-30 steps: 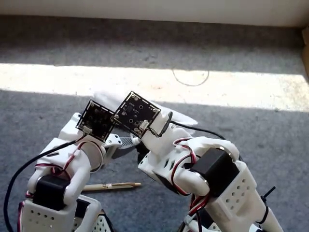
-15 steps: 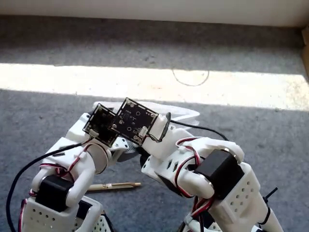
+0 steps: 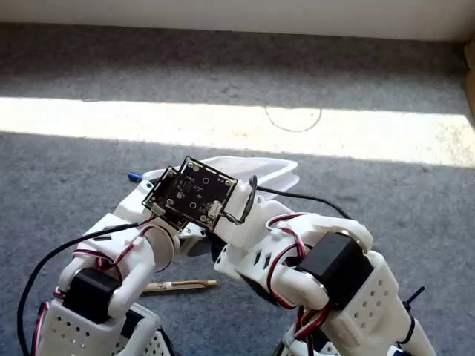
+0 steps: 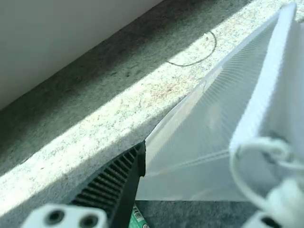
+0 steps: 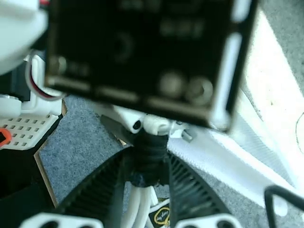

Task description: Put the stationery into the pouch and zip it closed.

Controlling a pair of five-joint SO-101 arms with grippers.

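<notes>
Pouch [image 3: 271, 167]: clear white, held up above the grey carpet [image 3: 386, 222] just beyond both arms, at the edge of the sunlit strip. Its long axis runs side to side in the high view.
Right claw [image 5: 148, 159]: narrow, closed on a dark piece [image 5: 151, 173] that I cannot identify, with the pouch just beside it.
Left claw [image 4: 128, 175]: at the pouch's edge; wide open.
Tan pencil [image 3: 178, 284]: on the carpet between the arm bases, lying side to side.
Blue tip [image 3: 134, 177]: pokes out near the pouch's end.
Writing: yellow label [image 5: 161, 216], too blurred to read.

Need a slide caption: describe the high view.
Two white robot arms meet at a translucent white plastic pouch above grey carpet, slim tan pen nearby.
</notes>
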